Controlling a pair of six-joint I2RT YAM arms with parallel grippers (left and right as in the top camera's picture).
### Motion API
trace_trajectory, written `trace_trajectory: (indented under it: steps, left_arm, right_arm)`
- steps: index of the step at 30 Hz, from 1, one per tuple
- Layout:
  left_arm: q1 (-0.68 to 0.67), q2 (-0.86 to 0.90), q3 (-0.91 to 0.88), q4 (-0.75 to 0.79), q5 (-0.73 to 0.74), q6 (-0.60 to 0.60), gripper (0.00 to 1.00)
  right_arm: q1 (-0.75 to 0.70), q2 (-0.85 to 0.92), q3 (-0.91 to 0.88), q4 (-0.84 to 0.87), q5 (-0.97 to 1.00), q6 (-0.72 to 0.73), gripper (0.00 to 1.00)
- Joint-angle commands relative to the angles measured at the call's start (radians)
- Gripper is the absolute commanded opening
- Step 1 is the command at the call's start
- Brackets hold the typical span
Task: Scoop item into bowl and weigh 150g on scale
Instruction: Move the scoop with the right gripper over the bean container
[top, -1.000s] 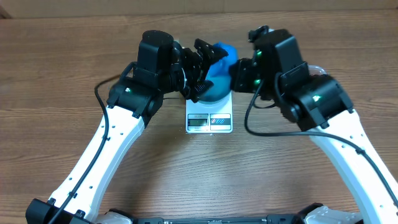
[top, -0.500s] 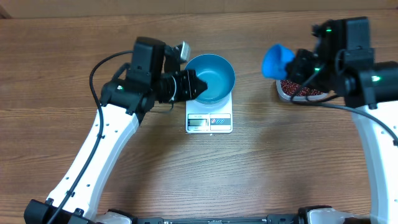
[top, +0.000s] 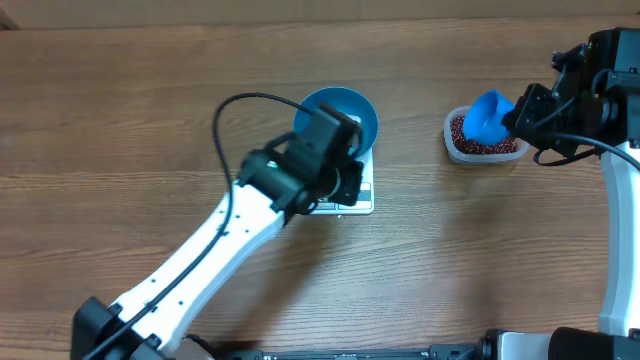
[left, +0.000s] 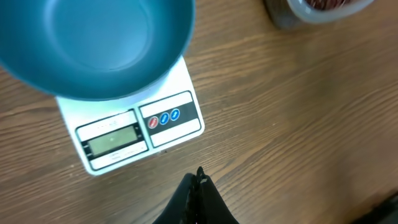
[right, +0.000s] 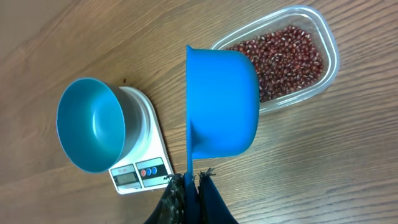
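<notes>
The blue bowl (left: 106, 43) stands on the white scale (left: 140, 127), and no beans show inside it. My left gripper (left: 199, 177) is shut and empty above the scale. In the overhead view the left arm covers part of the bowl (top: 345, 108) and most of the scale (top: 366, 200). My right gripper (right: 193, 180) is shut on the handle of a small blue scoop (right: 221, 102). The scoop (top: 488, 115) hangs tilted over the red-brown beans (right: 283, 53) in a clear tub (top: 480, 148).
The clear tub (right: 329, 59) sits to the right of the scale on the wooden table (top: 120, 120). The left arm (top: 230, 240) stretches diagonally from the near left edge to the scale. The right arm (top: 620, 200) runs along the right edge.
My right gripper carried the scoop from above the bowl rightward to over the tub. My left gripper left the bowl's rim, shut, and moved over the scale.
</notes>
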Motion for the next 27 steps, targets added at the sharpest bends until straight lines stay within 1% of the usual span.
trace_trajectory:
  steps: [1,8,15,18,21,24,27]
  left_arm:
    - [-0.042,0.051,0.006,0.018,-0.055,0.02,0.04]
    - [-0.063,0.081,0.006,0.043,-0.037,0.018,0.04]
    - [-0.061,0.083,0.006,0.1,-0.072,0.018,0.04]
    - [-0.061,0.083,0.006,0.12,-0.092,0.021,0.04]
    - [-0.061,0.083,0.006,0.128,-0.128,0.023,0.04]
    - [-0.061,0.083,0.006,0.134,-0.171,0.031,0.04]
    - [-0.061,0.086,0.006,0.153,-0.179,0.079,0.04]
  right_arm:
    - [0.001,0.01,0.026,-0.002,-0.014,-0.032,0.04]
    - [0.001,0.014,0.026,0.003,-0.013,-0.041,0.04]
    - [0.001,0.014,0.026,0.004,-0.005,-0.091,0.04]
    - [0.001,0.014,0.035,-0.007,0.002,-0.088,0.04]
    - [0.001,0.036,0.121,-0.077,0.008,-0.088,0.03]
    - [0.001,0.101,0.293,-0.2,0.059,-0.089,0.03]
    - [0.001,0.204,0.479,-0.336,0.092,-0.113,0.03]
